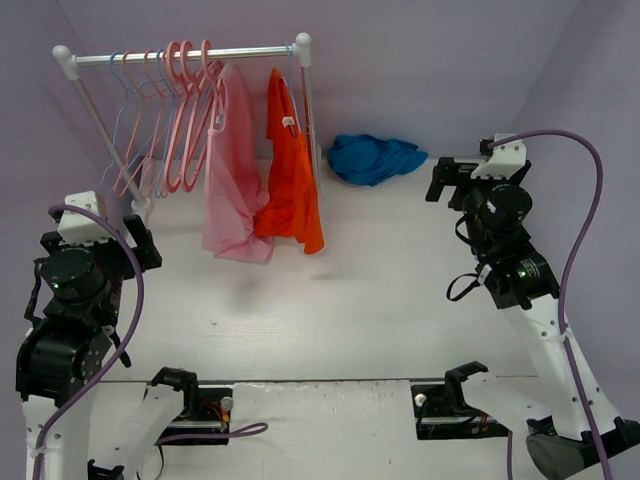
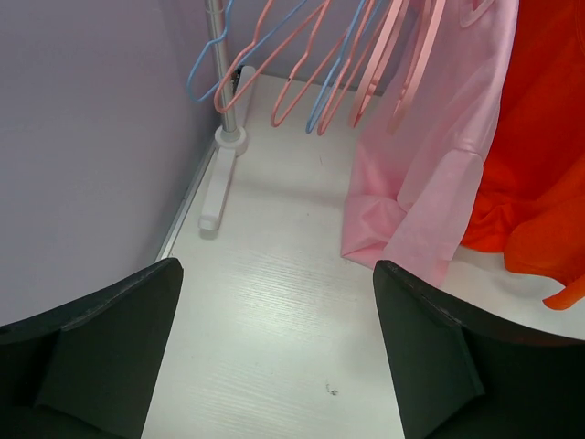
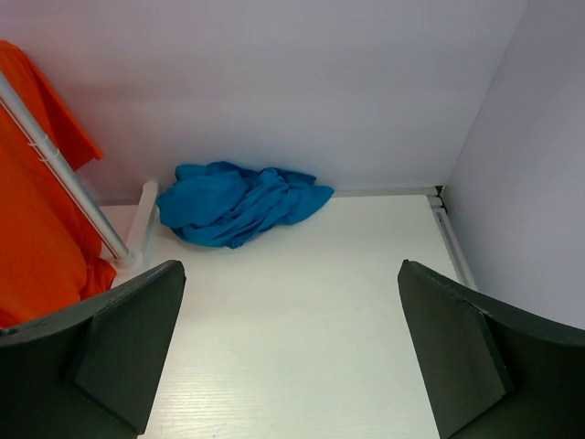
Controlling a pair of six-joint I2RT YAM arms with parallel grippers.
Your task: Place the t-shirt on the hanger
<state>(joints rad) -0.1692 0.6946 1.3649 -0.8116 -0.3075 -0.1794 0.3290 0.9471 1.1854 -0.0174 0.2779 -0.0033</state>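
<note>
The bright blue t-shirt point(image 1: 373, 158) lies crumpled on the table against the back wall, right of the rack; the right wrist view shows the t-shirt point(image 3: 233, 203) ahead and to the left. The pale blue hanger point(image 1: 117, 125) hangs at the left end of the rail, and the left wrist view shows the hanger point(image 2: 192, 84) beside the pink ones. My left gripper point(image 2: 276, 270) is open and empty over bare table, short of the rack. My right gripper point(image 3: 291, 267) is open and empty, some way in front of the t-shirt.
A small clothes rack point(image 1: 185, 55) stands at the back left with several pink hangers point(image 1: 185, 110), a pale pink garment point(image 1: 232, 190) and an orange garment point(image 1: 292, 185) hanging from it. Its foot point(image 2: 218, 183) rests near the left wall. Walls close in the back and both sides.
</note>
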